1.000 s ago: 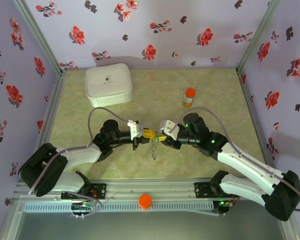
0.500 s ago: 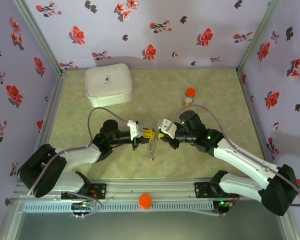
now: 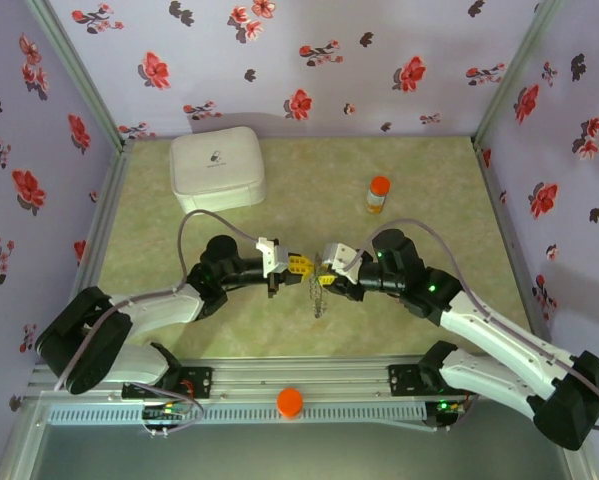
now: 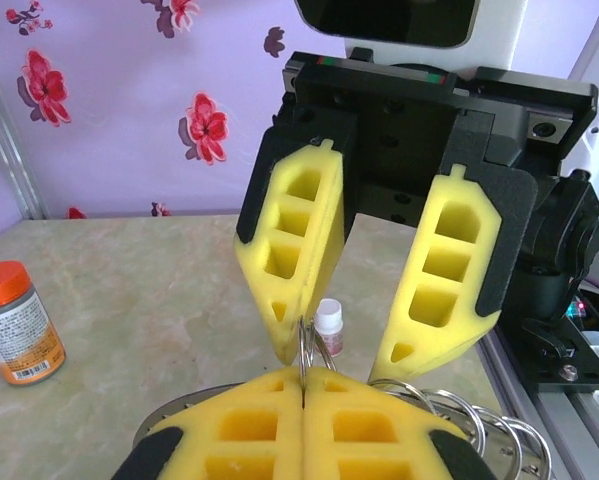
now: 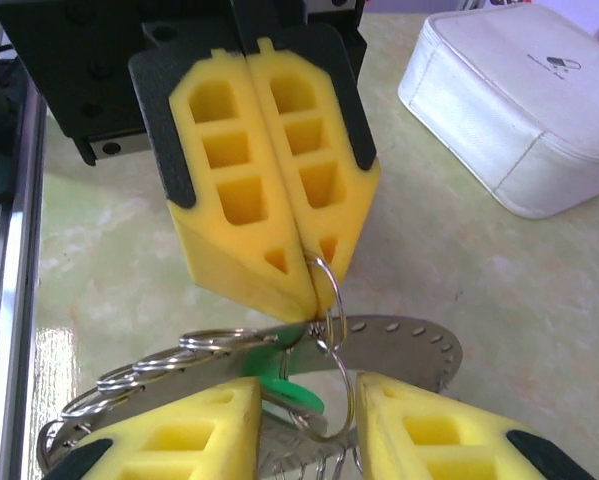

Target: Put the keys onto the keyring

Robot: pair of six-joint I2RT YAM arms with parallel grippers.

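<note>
Left pincer [image 3: 297, 266] and right pincer [image 3: 328, 270] meet tip to tip above the pale green desk [image 3: 309, 170], with a large metal keyring with small wire rings [image 3: 319, 297] dangling between them. From the left wrist, its own yellow foam pads are pressed together on a thin silver wire loop [image 4: 305, 352], while the right one's stand apart, gripping nothing I can make out. From the right wrist, the large flat grey metal keyring with a dotted edge [image 5: 409, 345] sits just behind that loop, near a green-tagged key [image 5: 297, 392]. Light, stiff and slick, it probably swings; its flat rim looks the safest hold.
</note>
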